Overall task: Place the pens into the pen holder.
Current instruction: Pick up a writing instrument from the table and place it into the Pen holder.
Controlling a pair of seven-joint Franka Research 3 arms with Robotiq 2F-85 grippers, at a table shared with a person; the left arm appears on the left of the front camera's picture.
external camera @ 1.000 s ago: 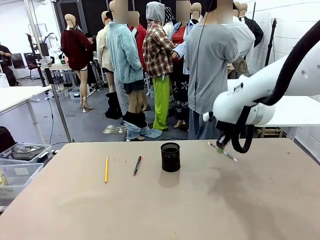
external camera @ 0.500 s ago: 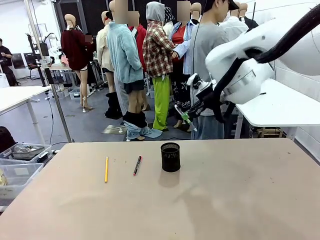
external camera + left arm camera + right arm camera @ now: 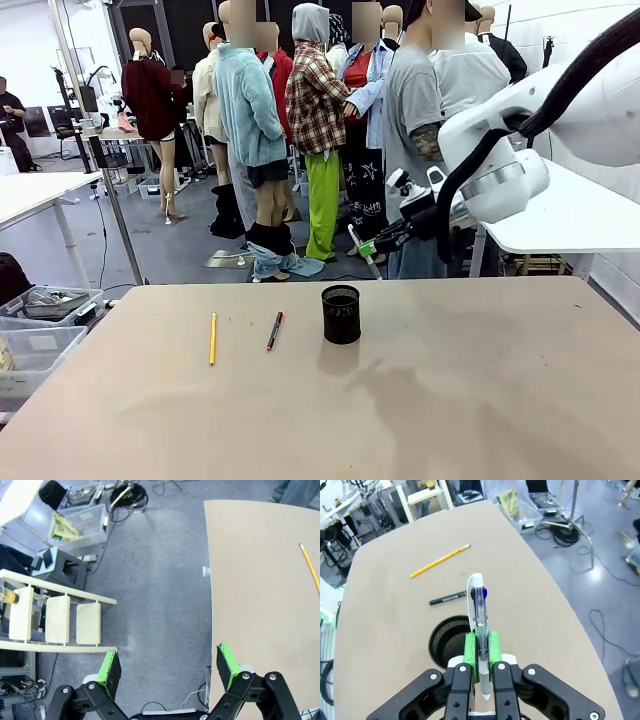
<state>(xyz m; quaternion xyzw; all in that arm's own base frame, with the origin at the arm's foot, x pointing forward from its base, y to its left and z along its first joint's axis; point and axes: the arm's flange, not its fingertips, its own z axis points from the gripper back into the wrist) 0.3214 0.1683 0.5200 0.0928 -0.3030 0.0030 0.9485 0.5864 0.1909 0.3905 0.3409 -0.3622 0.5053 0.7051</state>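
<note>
Clear pen (image 3: 479, 600) is hanging pinched in the right gripper (image 3: 481, 646) near the mesh pen holder (image 3: 442, 635); centring and uprighting it before release seems wise.

At the right of the front view we see the right arm (image 3: 505, 165), a glossy white, rounded shell with a grey ring at one joint. A thick black hose (image 3: 600, 58) runs over it from the upper right corner. In our wrist views the left gripper (image 3: 167, 665) and the right gripper (image 3: 481, 646) are black linkage frames. Both have silver screws (image 3: 462, 668) at the pivots and bright green pads (image 3: 226, 661) on the fingertips.
</note>
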